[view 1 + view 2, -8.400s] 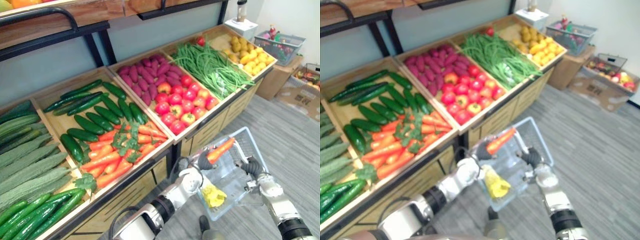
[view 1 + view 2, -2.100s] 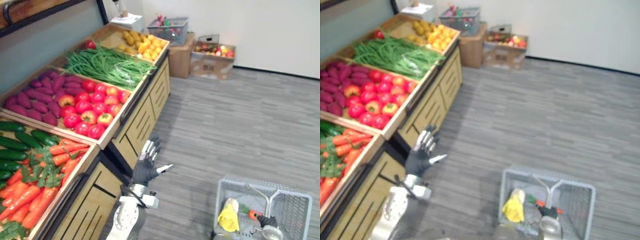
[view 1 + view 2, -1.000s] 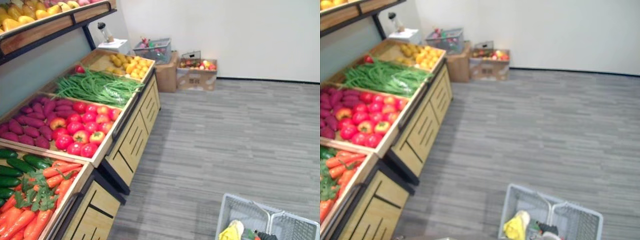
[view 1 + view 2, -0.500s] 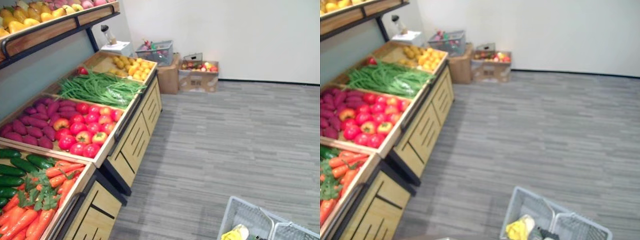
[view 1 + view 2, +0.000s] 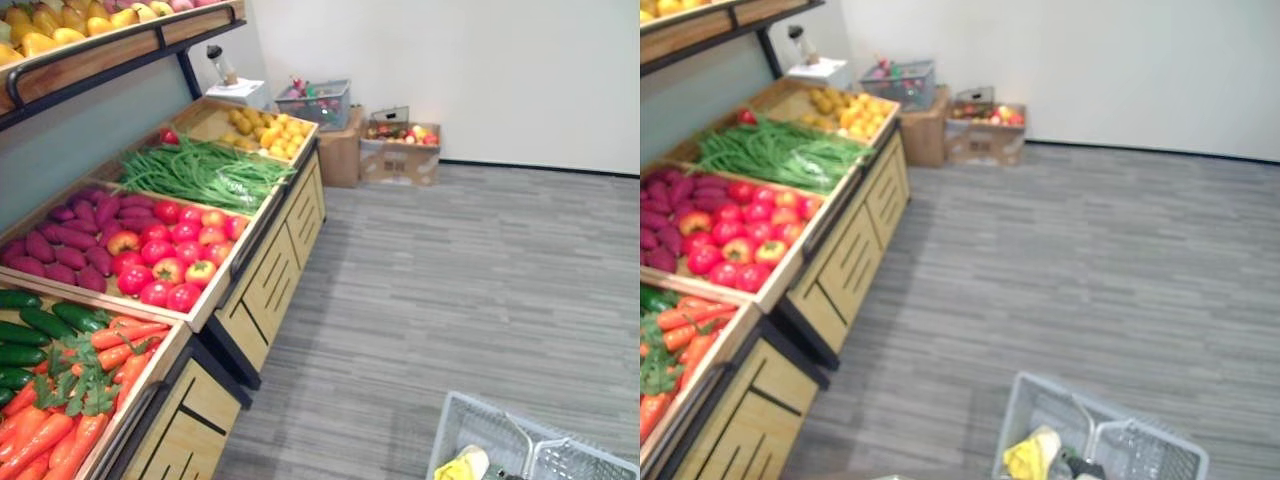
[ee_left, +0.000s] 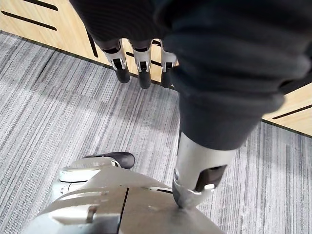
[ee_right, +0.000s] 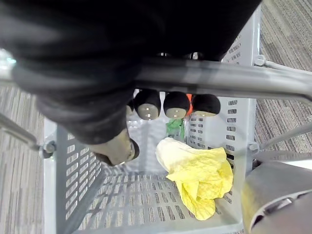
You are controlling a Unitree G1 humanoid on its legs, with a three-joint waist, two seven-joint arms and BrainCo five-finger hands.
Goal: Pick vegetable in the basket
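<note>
Gripping basket handle, right hand half-hiding carrot.

A wooden stand holds carrots, tomatoes and green beans; cardboard boxes sit on the floor.

We see a grey striped floor, a white wall, a wooden display stand along the left, an upper shelf, and cardboard boxes against the wall.

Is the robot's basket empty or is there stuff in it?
Not empty. A yellow leafy vegetable lies on the floor of the basket, with something orange and green behind it.
</note>
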